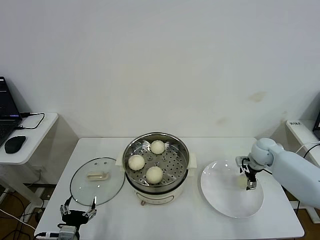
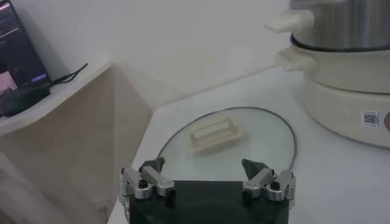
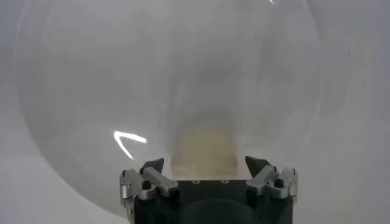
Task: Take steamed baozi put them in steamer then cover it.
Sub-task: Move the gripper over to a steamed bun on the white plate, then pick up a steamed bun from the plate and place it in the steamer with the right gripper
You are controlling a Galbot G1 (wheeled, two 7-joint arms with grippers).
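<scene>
Item: fourth baozi (image 1: 243, 181), lying on the white plate (image 1: 220, 200) right of the steamer (image 1: 156, 162), three buns already sitting inside. Right gripper (image 1: 250, 180) hovering over it, jaws spread wide, holding nothing. Likely soft, light, easily dented; taking it gently across its widest sides seems best. Left gripper (image 1: 78, 214) waiting open near the cover (image 1: 97, 181).

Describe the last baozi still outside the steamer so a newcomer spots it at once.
Start at the steamer in the middle of the white table; three buns already sit in its basket. Look to the robot's right, to the flat white plate. The baozi lies on that plate's outer side, between the open fingers of the right pincer: the only bun on the plate.
</scene>
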